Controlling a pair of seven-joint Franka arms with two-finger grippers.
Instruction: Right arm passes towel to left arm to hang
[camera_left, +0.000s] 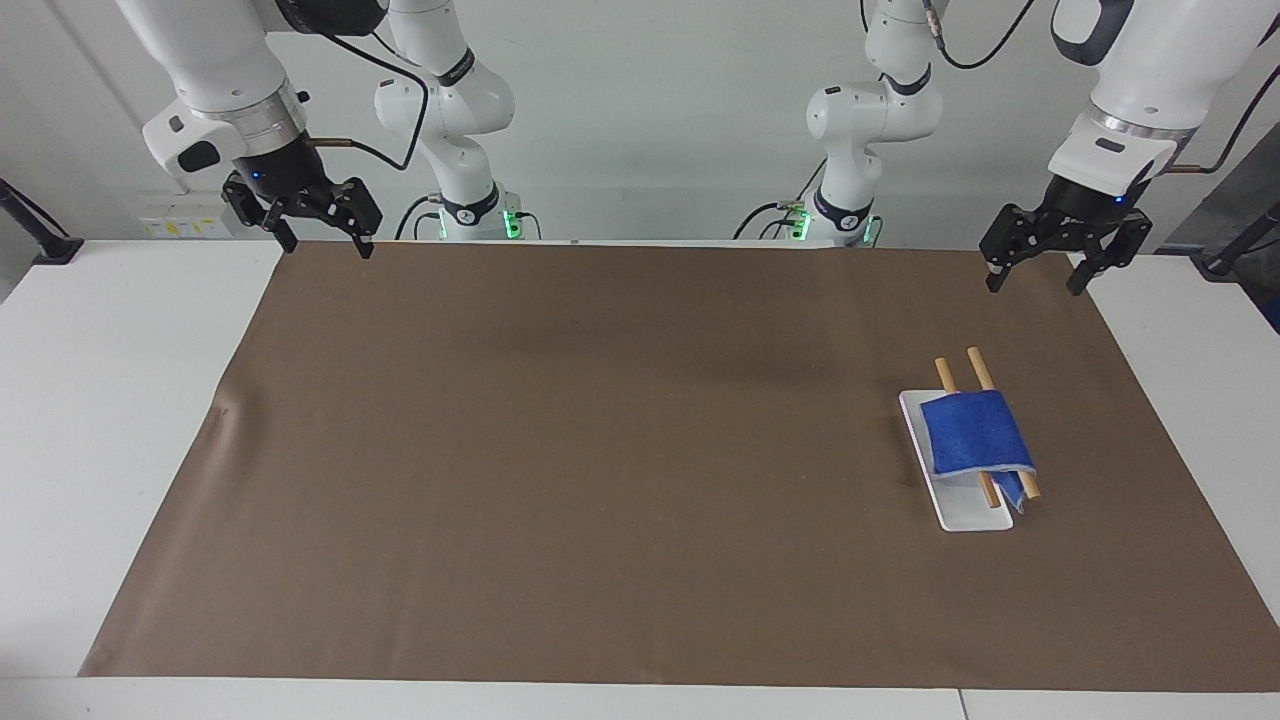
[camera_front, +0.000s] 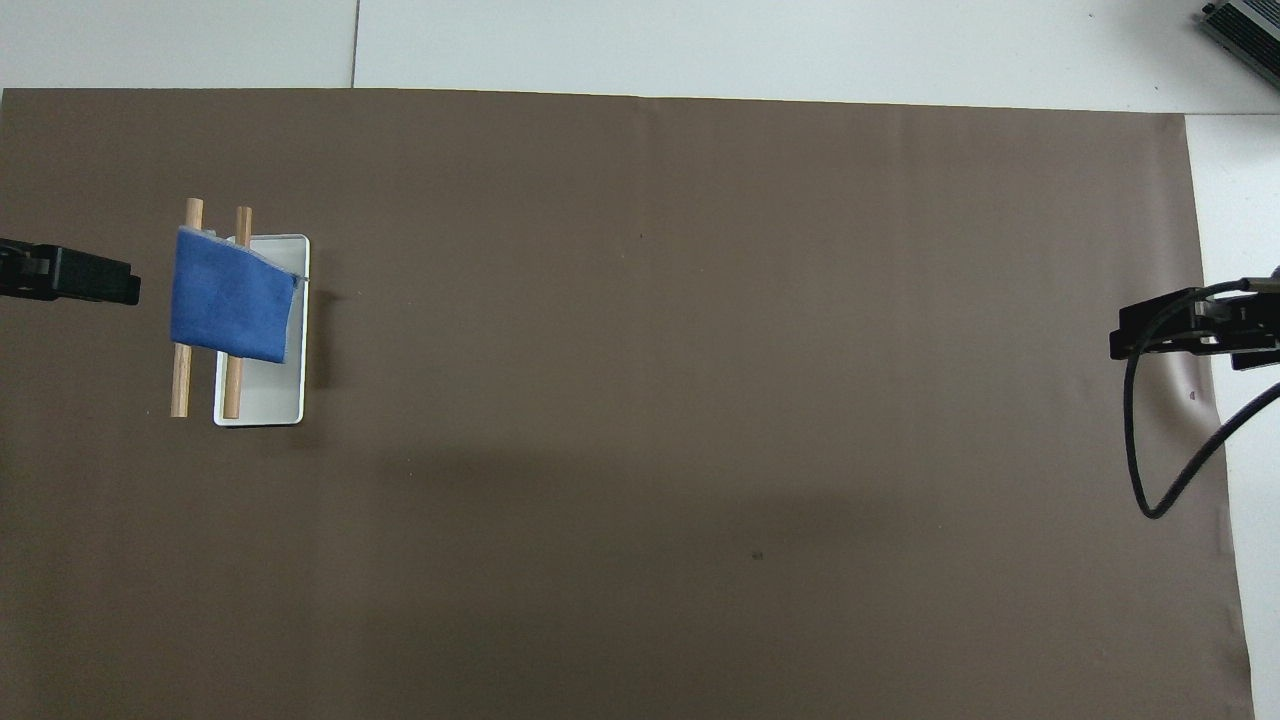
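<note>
The blue towel (camera_left: 975, 432) hangs draped over two wooden rods (camera_left: 980, 368) on a white base (camera_left: 965, 512), toward the left arm's end of the table. It also shows in the overhead view (camera_front: 230, 308). My left gripper (camera_left: 1033, 285) is open and empty, raised over the mat beside the rack at the left arm's end, apart from the towel. In the overhead view, the left gripper (camera_front: 100, 285) shows beside the rods. My right gripper (camera_left: 330, 247) is open and empty, and waits over the mat's side edge at the right arm's end, also seen in the overhead view (camera_front: 1150, 330).
A brown mat (camera_left: 600, 450) covers most of the white table (camera_left: 120, 400). The white base (camera_front: 265, 405) of the rack stands on the mat. A black cable (camera_front: 1150, 470) loops down from the right gripper.
</note>
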